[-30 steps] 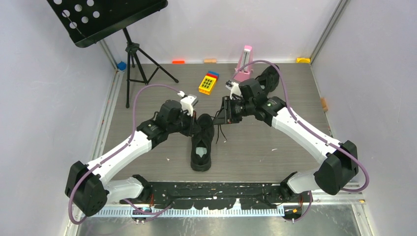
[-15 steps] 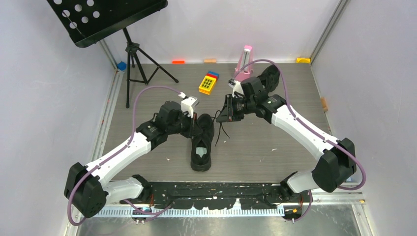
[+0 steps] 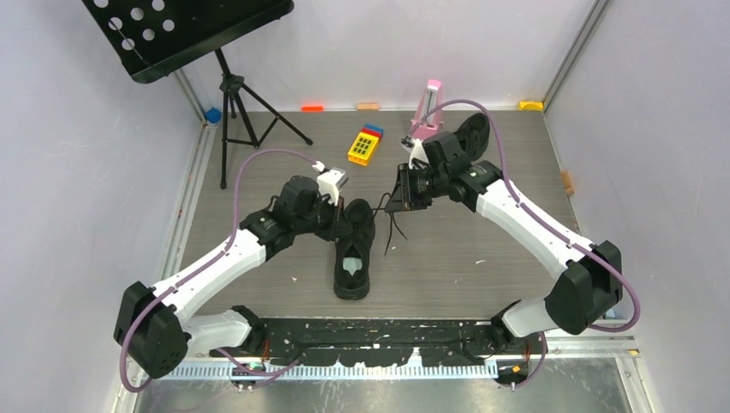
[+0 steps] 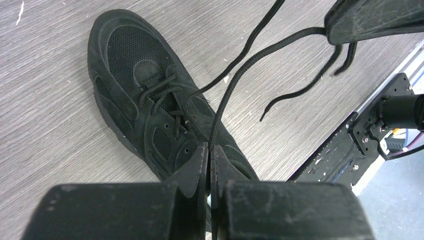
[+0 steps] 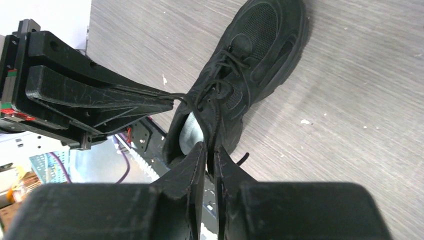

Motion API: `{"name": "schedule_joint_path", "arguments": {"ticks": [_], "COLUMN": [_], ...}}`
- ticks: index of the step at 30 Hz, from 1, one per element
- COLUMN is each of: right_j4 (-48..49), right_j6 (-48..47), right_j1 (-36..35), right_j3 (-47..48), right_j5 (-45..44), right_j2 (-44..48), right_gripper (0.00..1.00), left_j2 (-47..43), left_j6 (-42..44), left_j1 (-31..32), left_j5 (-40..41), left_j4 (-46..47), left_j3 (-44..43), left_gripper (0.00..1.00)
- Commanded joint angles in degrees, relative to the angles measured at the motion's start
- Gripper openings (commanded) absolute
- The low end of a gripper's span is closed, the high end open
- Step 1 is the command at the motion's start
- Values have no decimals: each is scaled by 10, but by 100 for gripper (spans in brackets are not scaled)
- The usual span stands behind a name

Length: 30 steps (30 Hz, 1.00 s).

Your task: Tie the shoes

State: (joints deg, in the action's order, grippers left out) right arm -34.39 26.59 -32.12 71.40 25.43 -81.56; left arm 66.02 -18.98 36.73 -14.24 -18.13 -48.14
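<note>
one black shoe [image 3: 353, 249] sat around the middle of the counter, heel toward the near edge and well apart from both side edges. the other shoe [image 3: 472, 131] was up by the far right corner behind the right arm. left gripper [image 4: 209, 150] was pinched tight on the lace [image 4: 235, 82] right over the shoe, and right gripper [image 5: 209, 150] was clamped on the lace too, just off the toe end, while a music stand [image 3: 181, 26] filled the far left corner and a yellow toy [image 3: 365, 144] and pink metronome [image 3: 426, 107] sat near the far edge.
</note>
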Motion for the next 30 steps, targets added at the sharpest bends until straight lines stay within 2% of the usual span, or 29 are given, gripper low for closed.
{"name": "schedule_joint_path", "arguments": {"ticks": [1,4,8,10,11,16,21,25,30], "right_j4": [-43,-51,-51,-49,-45,12,122,154,236], "right_j6": [-42,-48,-48,-47,-43,4,73,94,141], "right_j1": [1,1,1,1,1,-7,-45,-85,-100], "right_j3": [44,48,47,44,41,8,-40,-41,-60], "right_j5": [-37,-42,-40,-31,-24,41,58,53,55], "right_j2": [-5,-10,-17,-20,-22,-18,-21,-63,-92], "right_gripper": [20,21,16,1,0,0,2,2,2], "left_j2": [12,22,36,38,41,52,62,62,61], "left_j6": [11,11,8,7,6,4,-5,-27,-41], "left_j1": [-1,-2,-1,-2,-2,-1,-2,-3,-8], "left_j5": [9,6,4,5,6,7,16,35,28], "left_j4": [-7,-4,0,2,3,5,-2,-32,-47], "left_j3": [-33,-36,-42,-45,-46,-54,-65,-82,-89], "left_gripper": [0,0,0,0,0,0,0,0,0]}}
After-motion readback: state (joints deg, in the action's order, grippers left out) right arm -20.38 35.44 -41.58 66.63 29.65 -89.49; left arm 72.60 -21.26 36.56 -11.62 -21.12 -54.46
